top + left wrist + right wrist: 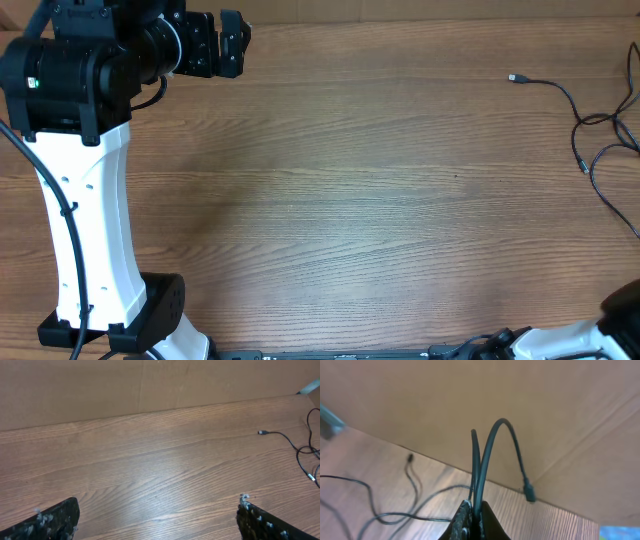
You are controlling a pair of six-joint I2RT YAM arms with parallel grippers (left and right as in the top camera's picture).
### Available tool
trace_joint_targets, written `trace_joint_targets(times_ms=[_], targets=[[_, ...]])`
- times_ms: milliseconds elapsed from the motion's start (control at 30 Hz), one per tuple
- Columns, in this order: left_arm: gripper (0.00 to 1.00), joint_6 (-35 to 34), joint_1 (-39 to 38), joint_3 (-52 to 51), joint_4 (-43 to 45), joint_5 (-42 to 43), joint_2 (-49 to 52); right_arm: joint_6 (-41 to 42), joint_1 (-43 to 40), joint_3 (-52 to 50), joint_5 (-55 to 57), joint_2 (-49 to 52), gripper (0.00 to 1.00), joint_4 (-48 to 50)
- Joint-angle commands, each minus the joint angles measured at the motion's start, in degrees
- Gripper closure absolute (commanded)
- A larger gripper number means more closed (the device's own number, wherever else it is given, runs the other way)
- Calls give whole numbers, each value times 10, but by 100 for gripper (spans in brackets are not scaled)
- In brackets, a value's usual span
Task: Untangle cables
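Presently the right claw [474, 512] pinches a looped cable [490, 444]; the left claw [159, 507] stands spread wide.

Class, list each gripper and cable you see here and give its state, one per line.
left gripper: open, holding nothing.
right gripper: shut on the held cable.
held cable: pinched, looping upward, plug end hanging free.
other cables: lying loose, strands crossing.

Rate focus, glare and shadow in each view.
Overhead: evenly lit and sharp, cables crisp on the table. Left wrist: pale glare streak across the table, left gripper fairly sharp. Right wrist: soft background; the cable loop in the right gripper looks fairly sharp.
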Motion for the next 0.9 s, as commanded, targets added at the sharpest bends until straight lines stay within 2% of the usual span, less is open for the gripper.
trace_joint_targets(times_ms=[0, 267, 467, 500, 533, 567, 700, 867], targets=[[0, 13, -4, 0, -2, -7, 2, 12, -10, -5, 7, 32, 96, 4], [0, 13, -4, 0, 0, -7, 2, 12, -33, -5, -7, 101, 96, -5], [0, 10, -4, 0, 2, -7, 2, 12, -35, -5, -61, 146, 96, -15], [0, 10, -4, 0, 2, -7, 2, 12, -35, -5, -72, 146, 81, -15], [0, 11, -4, 0, 2, -7, 2, 12, -35, -5, -87, 146, 4, -13], [0, 11, -4, 0, 2, -7, 2, 7, -35, -4, -108, 144, 0, -11], [0, 13, -4, 0, 15, -18, 2, -36, -35, 2, -203, 133, 0, -12], [0, 13, -4, 0, 59, -22, 2, -36, -7, 28, -285, 59, 0, -16]])
